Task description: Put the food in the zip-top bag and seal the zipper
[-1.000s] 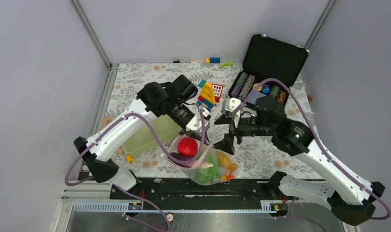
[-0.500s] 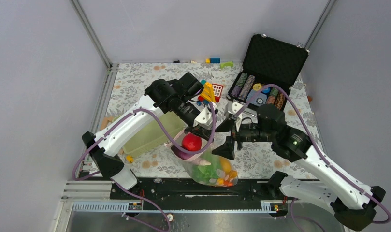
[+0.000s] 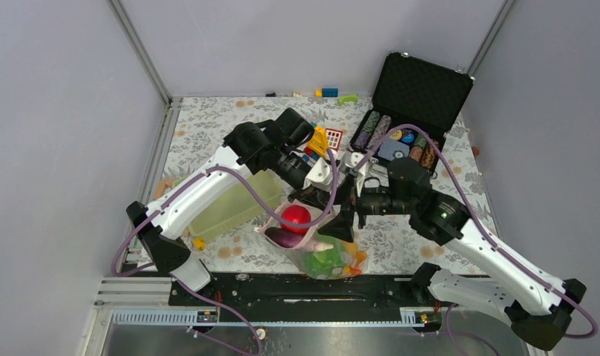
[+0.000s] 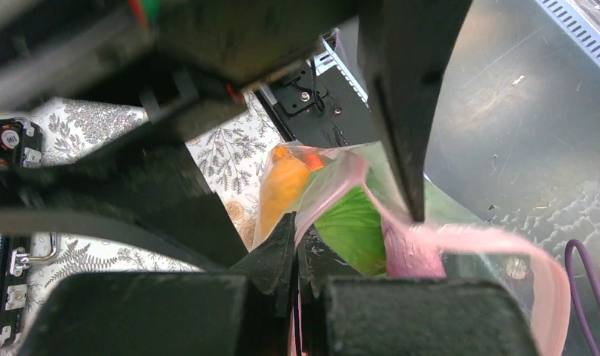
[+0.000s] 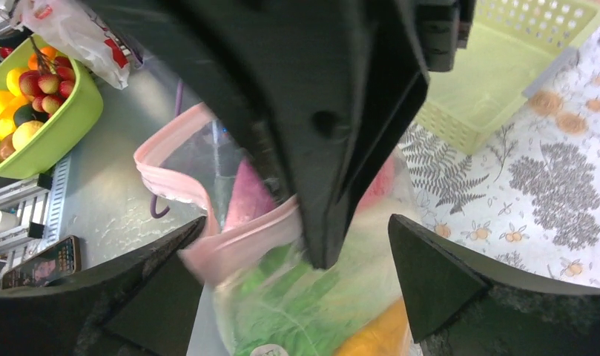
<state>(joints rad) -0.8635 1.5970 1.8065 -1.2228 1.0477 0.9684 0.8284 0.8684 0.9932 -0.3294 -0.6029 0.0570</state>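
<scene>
At the 6 o'clock edge of the bench (image 3: 208, 126), the zip-top bag (image 3: 334, 261) lies between the two arms, its mouth raised toward 12 o'clock. Beside it, the right fingers (image 5: 152, 293) are spread wide, framing the bag. At 11 o'clock, the left fingers (image 4: 271, 259) are clenched on the zipper (image 4: 497, 241). Contents: red round piece (image 3: 295, 216) at the mouth; green leafy pieces (image 4: 352, 230) and orange piece (image 4: 282, 196) toward 6 o'clock.

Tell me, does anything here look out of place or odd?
Yes: a small yellow piece lies on the table beside the green basket, outside the zip-top bag, which sags over the table's near edge, mouth open.
</scene>
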